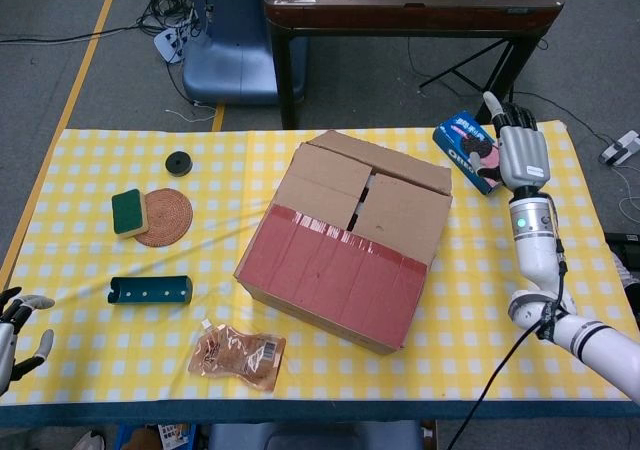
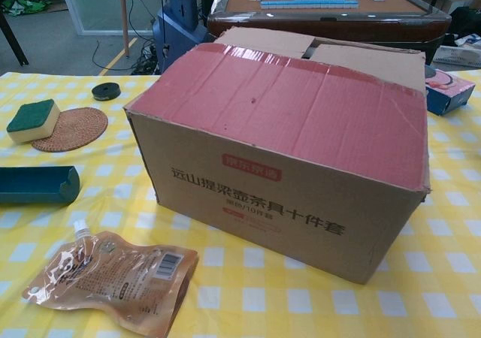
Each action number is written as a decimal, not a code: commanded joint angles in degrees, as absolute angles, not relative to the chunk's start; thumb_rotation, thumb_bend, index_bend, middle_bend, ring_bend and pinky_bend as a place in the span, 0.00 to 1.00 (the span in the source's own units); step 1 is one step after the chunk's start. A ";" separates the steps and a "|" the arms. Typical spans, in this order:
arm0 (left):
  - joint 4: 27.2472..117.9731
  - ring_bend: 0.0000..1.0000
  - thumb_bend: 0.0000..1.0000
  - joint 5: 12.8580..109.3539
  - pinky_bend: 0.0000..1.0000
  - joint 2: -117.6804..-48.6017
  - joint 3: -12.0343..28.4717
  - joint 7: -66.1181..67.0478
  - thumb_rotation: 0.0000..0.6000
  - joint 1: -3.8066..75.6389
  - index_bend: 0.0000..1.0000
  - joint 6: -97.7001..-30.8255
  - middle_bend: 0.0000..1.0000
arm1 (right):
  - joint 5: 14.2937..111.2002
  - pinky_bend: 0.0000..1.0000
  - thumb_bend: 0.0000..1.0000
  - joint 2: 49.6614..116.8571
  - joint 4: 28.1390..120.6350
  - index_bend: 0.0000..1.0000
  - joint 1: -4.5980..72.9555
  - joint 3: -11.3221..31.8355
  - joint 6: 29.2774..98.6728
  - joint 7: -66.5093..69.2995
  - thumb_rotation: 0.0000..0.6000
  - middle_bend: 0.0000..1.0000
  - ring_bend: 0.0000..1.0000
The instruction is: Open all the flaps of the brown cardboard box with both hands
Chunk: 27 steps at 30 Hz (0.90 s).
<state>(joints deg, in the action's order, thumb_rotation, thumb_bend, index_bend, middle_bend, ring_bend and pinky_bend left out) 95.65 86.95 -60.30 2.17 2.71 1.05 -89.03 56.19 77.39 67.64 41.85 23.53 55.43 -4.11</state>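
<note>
Cardboard box (image 1: 345, 255) at frame centre on the worktop (image 1: 90, 260) looks light and stiff, its red flap best lifted at the free edge; right hand (image 1: 521, 155) and left hand (image 1: 15, 328) empty, fingers spread.

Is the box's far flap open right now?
Open. In the head view the far flap is folded back past the cardboard box's far edge; the red-taped near flap lies flat.

Brown box (image 1: 345, 255), red flap (image 1: 335, 275); yellow-white checked tablecloth (image 1: 90, 260); green sponge (image 1: 129, 211).
</note>
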 commanded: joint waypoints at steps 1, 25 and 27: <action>95.93 0.16 0.44 87.19 0.00 -59.97 2.36 2.49 1.00 1.40 0.42 -88.86 0.32 | 58.95 0.07 0.32 72.66 75.35 0.00 38.79 21.84 56.60 -2.43 1.00 0.14 0.08; 96.63 0.16 0.44 87.79 0.00 -60.01 1.91 2.47 1.00 2.35 0.42 -87.82 0.32 | 76.74 0.12 0.86 49.73 109.82 0.21 28.38 10.20 51.28 7.75 1.00 0.28 0.17; 96.69 0.16 0.44 87.84 0.00 -60.00 1.84 2.45 1.00 2.32 0.42 -87.87 0.32 | 77.84 0.12 0.93 50.65 109.21 0.25 28.37 9.70 51.83 7.30 1.00 0.28 0.17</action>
<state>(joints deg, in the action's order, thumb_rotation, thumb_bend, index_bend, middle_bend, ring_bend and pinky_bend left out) 96.69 87.83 -60.00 1.85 2.45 2.32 -87.86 77.17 50.08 109.52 28.55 10.21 51.55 7.47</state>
